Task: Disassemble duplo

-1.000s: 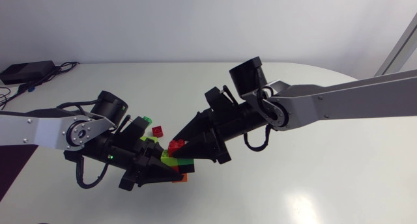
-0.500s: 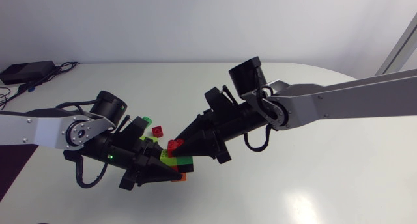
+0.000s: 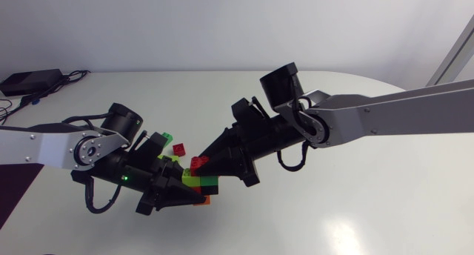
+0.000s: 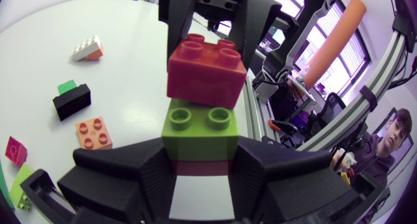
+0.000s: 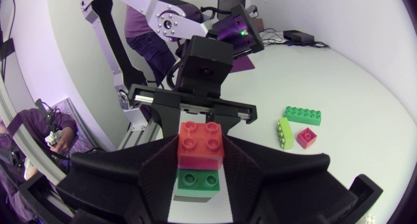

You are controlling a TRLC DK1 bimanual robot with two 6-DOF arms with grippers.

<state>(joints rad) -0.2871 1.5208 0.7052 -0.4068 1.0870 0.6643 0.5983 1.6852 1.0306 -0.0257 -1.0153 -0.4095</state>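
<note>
A small duplo stack [image 3: 201,185] hangs above the table between both arms. In the left wrist view my left gripper [image 4: 199,160] is shut on the stack's lime-green brick [image 4: 199,127], with a dark red brick [image 4: 199,167] beneath it. The red top brick [image 4: 205,69] sits on the lime one. In the right wrist view my right gripper [image 5: 201,160] is shut on that red brick [image 5: 201,144], with a green brick [image 5: 198,183] below it. In the head view the left gripper [image 3: 197,196] comes in from the left and the right gripper [image 3: 201,168] from the right, tips meeting at the stack.
Loose bricks lie on the white table [image 3: 355,210]: a green one [image 3: 168,136] and a small red one [image 3: 178,148] behind the stack. The left wrist view shows a white-orange brick [image 4: 86,48], a black brick [image 4: 71,101] and a peach brick [image 4: 93,133].
My right gripper's fingers have closed onto the red top brick. Both arms have hardly shifted, and the left gripper keeps its hold on the stack.
</note>
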